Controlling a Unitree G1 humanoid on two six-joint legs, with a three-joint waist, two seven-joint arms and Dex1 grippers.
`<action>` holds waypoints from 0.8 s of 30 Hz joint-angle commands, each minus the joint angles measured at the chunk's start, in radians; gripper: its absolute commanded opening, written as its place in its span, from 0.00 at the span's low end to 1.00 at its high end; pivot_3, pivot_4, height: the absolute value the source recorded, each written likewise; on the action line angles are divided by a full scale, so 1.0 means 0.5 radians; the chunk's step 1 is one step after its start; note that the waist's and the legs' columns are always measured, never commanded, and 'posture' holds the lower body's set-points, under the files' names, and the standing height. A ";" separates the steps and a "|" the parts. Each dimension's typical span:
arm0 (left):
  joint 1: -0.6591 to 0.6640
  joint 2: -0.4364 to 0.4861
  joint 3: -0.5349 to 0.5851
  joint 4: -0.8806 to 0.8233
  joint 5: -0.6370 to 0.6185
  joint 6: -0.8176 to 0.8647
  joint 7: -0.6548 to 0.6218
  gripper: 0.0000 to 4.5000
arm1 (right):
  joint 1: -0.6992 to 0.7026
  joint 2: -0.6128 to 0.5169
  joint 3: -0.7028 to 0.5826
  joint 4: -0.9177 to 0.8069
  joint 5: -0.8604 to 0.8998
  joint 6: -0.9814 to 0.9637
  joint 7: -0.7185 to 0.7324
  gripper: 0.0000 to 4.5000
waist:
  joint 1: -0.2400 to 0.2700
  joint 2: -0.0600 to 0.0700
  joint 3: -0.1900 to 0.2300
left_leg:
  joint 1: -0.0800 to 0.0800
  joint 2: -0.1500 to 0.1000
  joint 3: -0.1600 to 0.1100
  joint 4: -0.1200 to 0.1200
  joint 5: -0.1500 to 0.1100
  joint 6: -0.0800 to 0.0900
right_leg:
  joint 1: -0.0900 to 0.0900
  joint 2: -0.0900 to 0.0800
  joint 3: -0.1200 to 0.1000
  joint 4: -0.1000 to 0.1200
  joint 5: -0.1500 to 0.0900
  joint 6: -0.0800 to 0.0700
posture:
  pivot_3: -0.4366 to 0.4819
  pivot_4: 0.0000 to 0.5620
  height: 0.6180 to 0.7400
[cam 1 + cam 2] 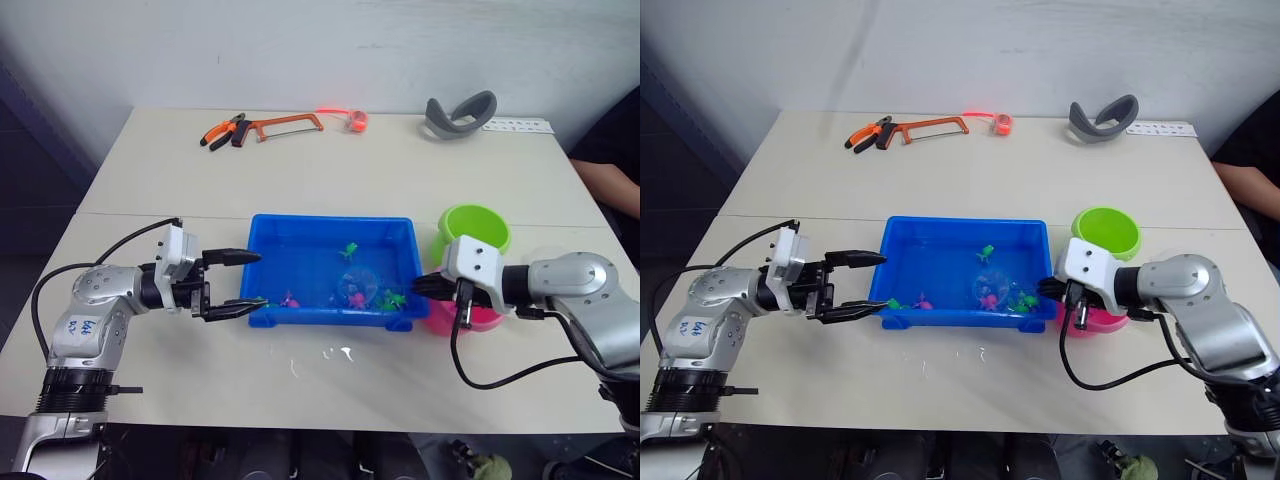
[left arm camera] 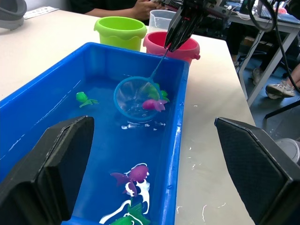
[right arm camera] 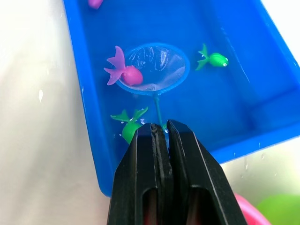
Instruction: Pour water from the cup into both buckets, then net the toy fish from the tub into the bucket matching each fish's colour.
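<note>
The blue tub (image 1: 268, 232) holds water and several toy fish. My right gripper (image 3: 160, 126) is shut on the thin handle of the net (image 3: 154, 68), whose hoop is dipped in the tub's right half. A pink fish (image 3: 124, 72) lies at the hoop's rim, with green fish (image 3: 213, 59) loose beside it. My left gripper (image 1: 245, 283) is open, its fingers (image 1: 240, 257) on either side of the tub's left end and holding nothing. Right of the tub stand the green bucket (image 1: 473, 228) and, nearer, the pink bucket (image 2: 171, 44). The clear cup (image 2: 161, 18) stands to the right of the buckets.
Pliers (image 1: 222, 131), a hacksaw (image 1: 285, 125), an orange tape roll (image 1: 355, 120), a grey curved headset-like object (image 1: 458, 115) and a white power strip (image 1: 518, 125) lie along the table's far edge. A person's arm (image 1: 605, 185) rests at the right. Water drops (image 1: 335, 352) dot the table before the tub.
</note>
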 commanded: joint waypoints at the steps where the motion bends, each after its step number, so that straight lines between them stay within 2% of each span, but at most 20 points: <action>1: -0.066 -0.008 0.020 0.018 -0.028 -0.031 -0.022 0.99 | -0.010 -0.008 -0.293 -0.124 0.264 0.352 -0.080 0.00 | 0.000 0.000 0.000 | 0.000 0.000 0.000 0.000 0.000 0.000 | 0.000 0.000 0.000 0.000 0.000 0.000 | 0.48 0.27 1.00; 5: -0.132 -0.072 -0.030 0.011 -0.053 -0.008 -0.024 0.99 | 0.080 -0.058 -0.580 -0.234 0.420 0.502 -0.085 0.00 | -0.001 0.000 0.000 | 0.000 0.000 0.000 0.000 0.000 0.000 | 0.000 0.000 0.000 0.000 0.000 0.000 | 0.48 0.27 1.00; 8: -0.226 -0.155 -0.087 0.004 -0.094 0.051 -0.008 0.99 | 0.287 -0.056 -1.007 -0.409 0.518 0.579 -0.038 0.00 | -0.002 0.000 0.000 | 0.000 0.000 0.000 0.000 0.000 0.000 | 0.000 0.000 0.000 0.000 0.000 0.000 | 0.48 0.27 1.00; 12: -0.328 -0.265 -0.171 -0.005 -0.137 0.155 0.011 0.99 | 0.595 0.000 -1.481 -0.611 0.447 0.681 0.031 0.00 | 0.005 0.000 0.000 | -0.001 0.000 0.000 0.000 0.000 0.000 | -0.001 0.000 0.000 0.000 0.000 0.000 | 0.48 0.27 1.00; 16: -0.420 -0.372 -0.251 0.066 -0.110 0.149 -0.026 0.99 | 0.907 0.141 -1.863 -0.739 0.383 0.586 -0.018 0.00 | 0.017 0.000 0.000 | -0.003 -0.001 -0.001 0.000 -0.001 0.001 | 0.000 0.001 -0.002 -0.001 0.000 0.001 | 0.48 0.27 1.00; 19: -0.474 -0.426 -0.302 0.144 -0.088 0.134 -0.074 0.99 | 1.184 0.267 -2.035 -0.830 0.301 0.469 -0.012 0.00 | 0.022 -0.001 0.000 | -0.003 -0.002 -0.001 0.000 0.000 0.001 | 0.001 0.003 -0.002 -0.001 0.000 0.001 | 0.48 0.27 1.00; 24: -0.552 -0.473 -0.333 0.253 -0.059 0.109 -0.120 0.99 | 1.452 0.439 -2.084 -0.906 0.140 0.187 -0.060 0.00 | 0.020 -0.001 -0.001 | 0.000 -0.003 0.002 -0.001 0.001 0.002 | 0.002 0.008 0.001 0.001 0.001 0.001 | 0.48 0.27 1.00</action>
